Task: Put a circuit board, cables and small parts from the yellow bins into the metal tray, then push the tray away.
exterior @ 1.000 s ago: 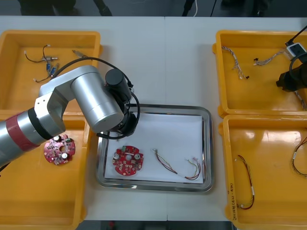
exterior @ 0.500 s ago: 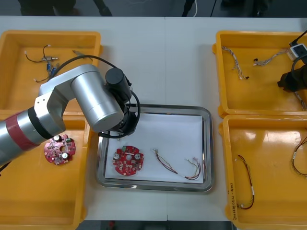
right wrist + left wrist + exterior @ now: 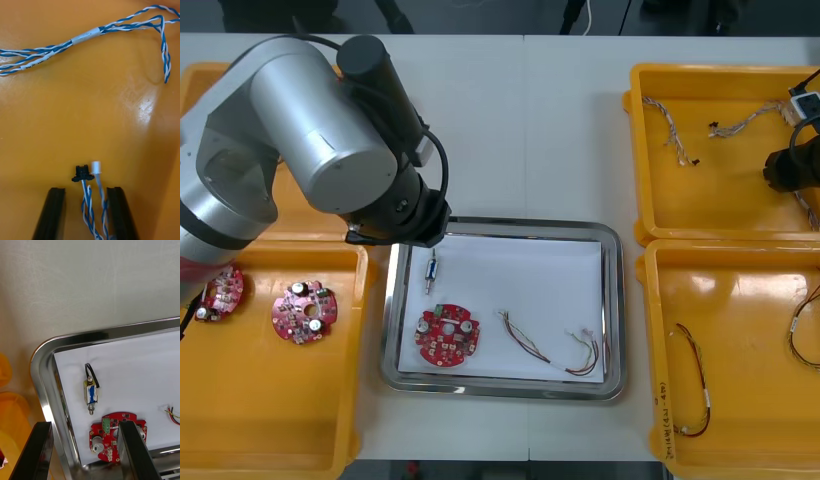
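1. Hanging over the far left corner of the metal tray [image 3: 612,300], the left gripper [image 3: 84,425] has its jaws wide apart and holds nothing. The small metal part [image 3: 90,393] lies on the white liner below, just beside the round red circuit board [image 3: 112,435].
2. The right gripper [image 3: 85,191] sits low in the far right yellow bin [image 3: 720,200]. Its jaws are part-way apart and straddle the connector end of a twisted blue and white cable [image 3: 88,210]. A gap shows on one side, so I judge the cable not yet clamped.
3. Closing off-centre could pinch only one strand, and the cable might then slip out on the lift. A second twisted cable [image 3: 86,37] lies near and could tangle and come along.
4. The left wrist is bulky, so a low sideways move could clip the tray's raised rim and shove the tray.
5. Bins flank the tray closely on both sides. The bare table [image 3: 520,120] beyond its far edge leaves open room for the push.
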